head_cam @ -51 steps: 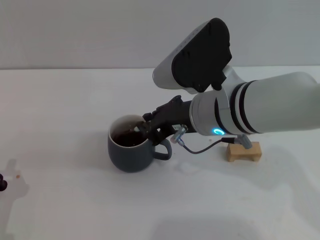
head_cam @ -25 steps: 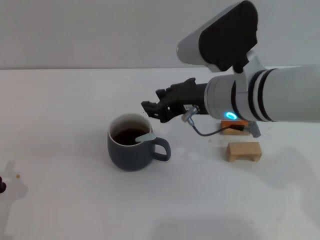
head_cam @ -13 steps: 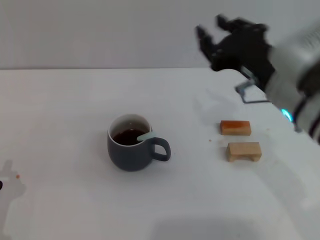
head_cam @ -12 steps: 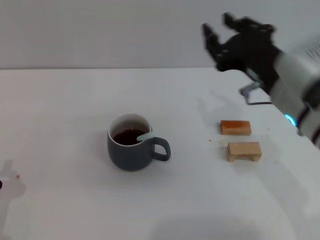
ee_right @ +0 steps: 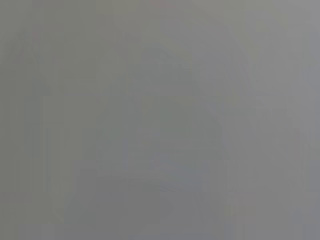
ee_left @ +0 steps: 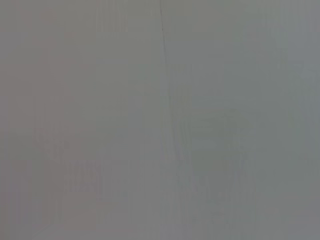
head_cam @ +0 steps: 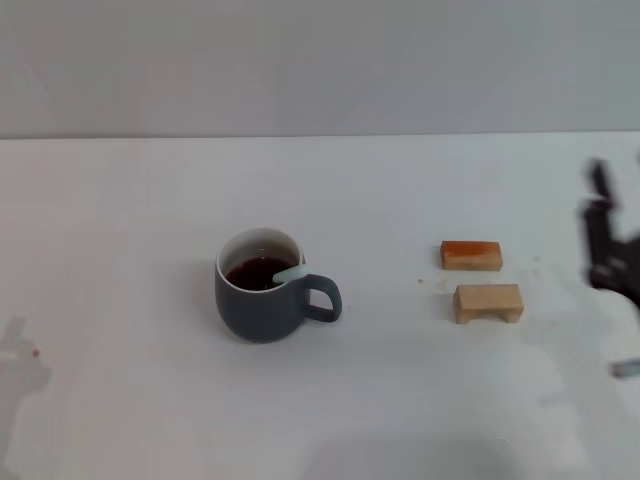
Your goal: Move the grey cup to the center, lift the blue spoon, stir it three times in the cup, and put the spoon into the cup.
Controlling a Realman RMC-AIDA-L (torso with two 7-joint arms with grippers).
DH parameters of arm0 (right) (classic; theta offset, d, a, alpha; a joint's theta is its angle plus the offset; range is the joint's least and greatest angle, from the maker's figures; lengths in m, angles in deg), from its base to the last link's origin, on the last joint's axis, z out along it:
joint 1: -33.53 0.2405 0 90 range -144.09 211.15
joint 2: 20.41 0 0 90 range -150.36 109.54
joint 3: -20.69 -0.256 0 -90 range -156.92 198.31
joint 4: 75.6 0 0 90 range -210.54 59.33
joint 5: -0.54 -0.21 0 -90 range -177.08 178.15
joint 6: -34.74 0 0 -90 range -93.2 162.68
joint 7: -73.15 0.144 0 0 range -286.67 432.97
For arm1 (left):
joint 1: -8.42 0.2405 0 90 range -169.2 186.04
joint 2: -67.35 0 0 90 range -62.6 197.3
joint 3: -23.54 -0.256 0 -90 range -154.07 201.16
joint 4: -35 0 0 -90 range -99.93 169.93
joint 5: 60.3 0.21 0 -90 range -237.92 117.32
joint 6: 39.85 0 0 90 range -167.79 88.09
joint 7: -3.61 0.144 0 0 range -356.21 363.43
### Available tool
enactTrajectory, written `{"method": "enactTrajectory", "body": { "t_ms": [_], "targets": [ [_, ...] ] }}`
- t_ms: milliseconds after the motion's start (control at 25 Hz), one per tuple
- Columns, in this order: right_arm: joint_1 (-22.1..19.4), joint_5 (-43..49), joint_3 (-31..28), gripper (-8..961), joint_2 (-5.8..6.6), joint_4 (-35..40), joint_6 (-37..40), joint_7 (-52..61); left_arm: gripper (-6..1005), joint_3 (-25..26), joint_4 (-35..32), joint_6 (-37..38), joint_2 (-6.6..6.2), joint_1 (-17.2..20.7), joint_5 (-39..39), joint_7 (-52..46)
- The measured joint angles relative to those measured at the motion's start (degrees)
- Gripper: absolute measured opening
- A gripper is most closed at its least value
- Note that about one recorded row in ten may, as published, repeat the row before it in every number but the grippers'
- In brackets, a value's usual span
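Note:
The grey cup [head_cam: 262, 308] stands upright near the middle of the white table, with dark brown liquid inside and its handle toward the right. The blue spoon [head_cam: 292, 271] rests in the cup; its pale blue handle end leans on the rim above the cup's handle, and its bowl is hidden in the liquid. My right gripper [head_cam: 616, 180] is at the far right edge of the head view, far from the cup, blurred, its fingers spread and empty. My left gripper is out of view. Both wrist views show only plain grey.
Two small wooden blocks lie right of the cup: an orange-topped one [head_cam: 470, 255] and a pale one [head_cam: 488, 302] just in front of it. The table's far edge meets a grey wall.
My right arm has let go of the spoon, which stays in the cup, risen away, and swung off to the far right edge. The cup has not moved.

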Motion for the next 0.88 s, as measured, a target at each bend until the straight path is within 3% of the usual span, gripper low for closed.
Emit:
{"method": "enactTrajectory", "body": {
  "t_ms": [40,240,360,440,600,800,880],
  "targets": [
    [0.1,-8.5,3.6,414,0.19,3.8,7.3,0.5,-1,0.0,0.0,0.0,0.01,0.0,0.0,0.0],
    [-0.4,-21.7,7.2,415,0.29,9.3,11.2,2.0,-1,0.1,-0.6,0.1,0.00,-0.3,0.0,0.0],
    [-0.2,-23.9,7.8,416,0.22,11.7,11.8,6.2,-2,0.1,-0.6,0.1,0.00,-0.5,0.0,0.0],
    [0.3,-24.9,8.4,444,0.15,15.6,13.7,15.3,-2,0.1,-0.6,0.1,0.00,-0.5,-0.1,0.0],
    [1.2,-25.0,9.4,501,0.02,18.8,15.9,18.7,-2,0.1,-0.6,0.1,0.00,-0.5,-0.1,0.0],
    [1.9,-25.1,10.9,711,-0.10,20.4,18.0,18.3,-2,0.1,-0.6,0.1,0.00,-0.6,-0.1,0.0],
    [2.3,-25.1,11.3,711,-0.17,21.3,18.4,18.3,-2,0.1,-0.6,0.1,0.00,-0.6,-0.1,0.1]
  ]
}}
